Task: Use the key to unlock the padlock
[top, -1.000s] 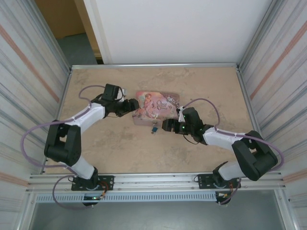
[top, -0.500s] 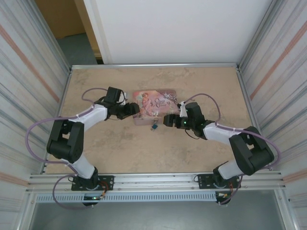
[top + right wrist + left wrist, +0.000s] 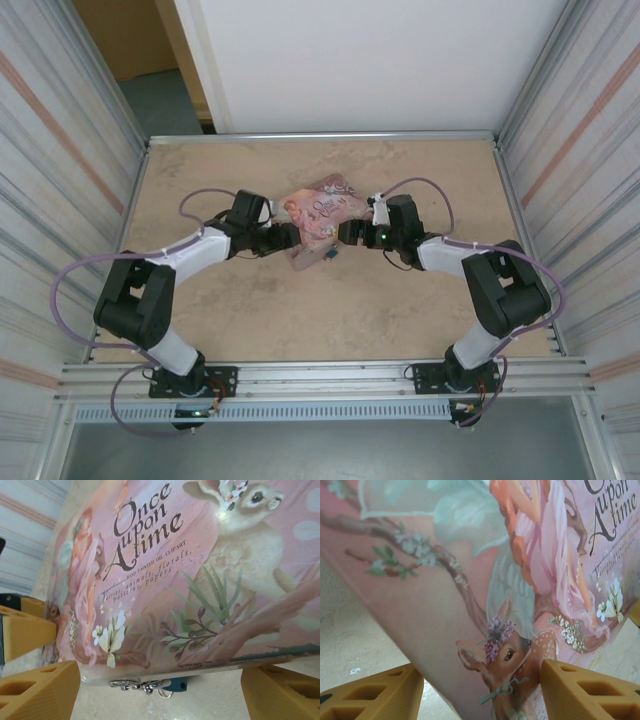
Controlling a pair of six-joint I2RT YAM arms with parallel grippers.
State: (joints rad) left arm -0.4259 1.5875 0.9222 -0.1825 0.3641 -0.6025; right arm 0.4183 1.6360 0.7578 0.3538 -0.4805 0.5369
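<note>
The pink illustrated tin [image 3: 322, 210] lies turned at an angle in mid-table. The tiny blue padlock [image 3: 328, 256] hangs at its near edge. In the right wrist view the padlock [image 3: 175, 685] sits just under the tin [image 3: 200, 555] rim, next to a silvery clasp and a thin ring. I cannot pick out the key. My left gripper [image 3: 287, 238] is open, its yellow fingers straddling the tin's left corner [image 3: 445, 580]. My right gripper [image 3: 345, 233] is open at the tin's right side, fingers [image 3: 40, 690] spread wide below its edge.
Metal rails [image 3: 320, 136] and corrugated walls close in the beige table on three sides. In the right wrist view a left-gripper finger [image 3: 25, 630] presses at the tin's far end. Bare tabletop [image 3: 330, 310] lies between the tin and the arm bases.
The tin has swung counterclockwise and shifted back a little. Both grippers have closed in on it from either side. The right jaws have spread wider.
</note>
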